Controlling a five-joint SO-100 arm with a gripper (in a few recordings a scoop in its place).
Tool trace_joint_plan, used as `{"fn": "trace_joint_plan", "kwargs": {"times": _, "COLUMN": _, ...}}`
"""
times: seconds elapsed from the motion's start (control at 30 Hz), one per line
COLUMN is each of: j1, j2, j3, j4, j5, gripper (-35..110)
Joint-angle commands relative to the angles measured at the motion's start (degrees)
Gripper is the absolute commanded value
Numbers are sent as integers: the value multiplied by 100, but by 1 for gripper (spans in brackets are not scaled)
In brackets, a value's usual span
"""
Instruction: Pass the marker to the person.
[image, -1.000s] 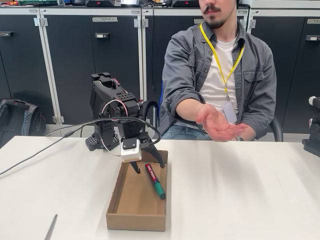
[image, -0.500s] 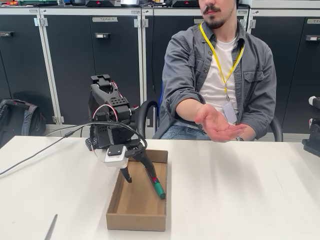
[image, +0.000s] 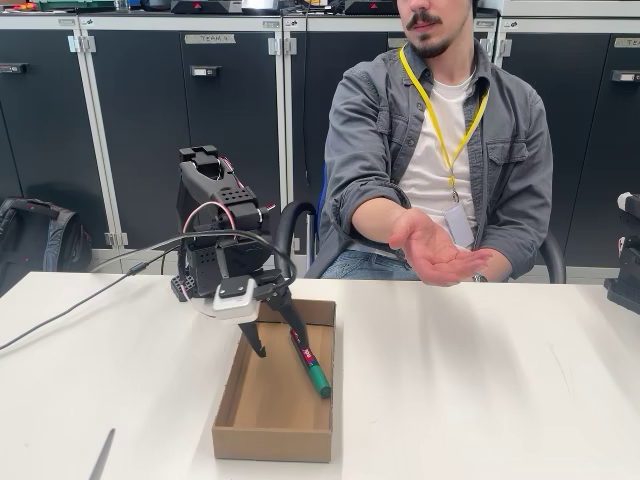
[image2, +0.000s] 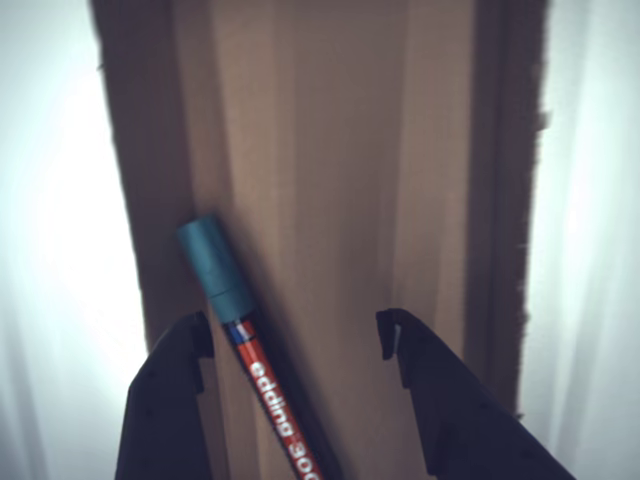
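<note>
White table (image: 480, 400) | cardboard box (image: 270, 440) holds marker (image: 311, 362) | dark cabinets (image: 180, 120) behind

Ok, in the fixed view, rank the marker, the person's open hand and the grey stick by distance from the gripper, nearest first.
1. The marker: between the open fingers of the gripper, against the right wall of the cardboard box.
2. The person's open hand: up and to the right, beyond the table edge.
3. The grey stick: bottom left on the table.

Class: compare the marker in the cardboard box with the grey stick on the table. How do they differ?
The marker is dark with a red label and green cap; the grey stick is plain. The marker lies in the cardboard box between the gripper fingers; the stick lies on the bare table, left. Both are slim.
</note>
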Motion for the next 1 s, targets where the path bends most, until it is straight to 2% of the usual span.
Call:
{"fn": "trace_joint_plan", "kwargs": {"times": 0.0, "j1": -439, "j2": 290, "j3": -220, "j4": -18, "j5": 141, "gripper": 38}}
{"fn": "trace_joint_plan", "kwargs": {"times": 0.37, "j1": -668, "j2": -387, "j3": -598, "j4": 35, "j5": 563, "gripper": 39}}
{"fn": "trace_joint_plan", "kwargs": {"times": 0.97, "j1": -264, "j2": -747, "j3": -1072, "j4": -896, "j5": -272, "gripper": 38}}
